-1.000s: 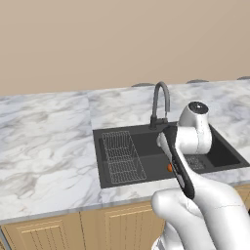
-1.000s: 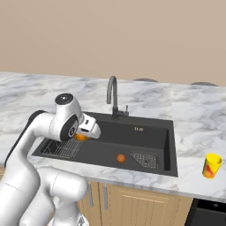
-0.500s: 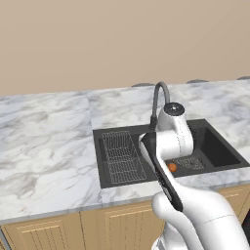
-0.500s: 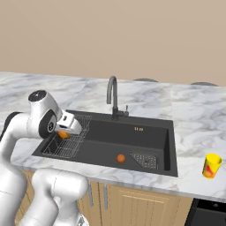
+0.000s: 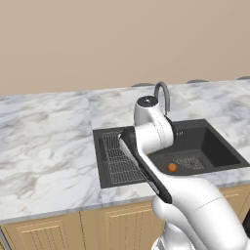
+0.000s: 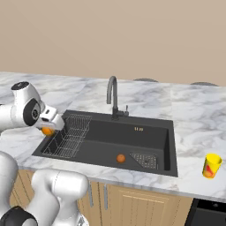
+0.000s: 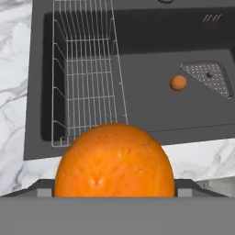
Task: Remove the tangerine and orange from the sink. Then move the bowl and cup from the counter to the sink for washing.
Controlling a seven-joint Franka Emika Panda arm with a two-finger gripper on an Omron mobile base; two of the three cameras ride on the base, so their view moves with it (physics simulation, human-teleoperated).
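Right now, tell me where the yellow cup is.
The yellow cup stands upright on the marble counter at the far right of the right base view, right of the sink and near the counter's front edge.

Kitchen, marble counter point(image 6: 190, 114), dark sink point(image 6: 152, 137), gooseneck faucet point(image 6: 112, 95), wooden cabinets point(image 6: 132, 203)

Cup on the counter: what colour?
Bright yellow cup with a red mark low on its side; clearest in the right base view.

Glossy white rounded arm point(image 5: 195, 205), dark joint bands, dark round cap on the elbow
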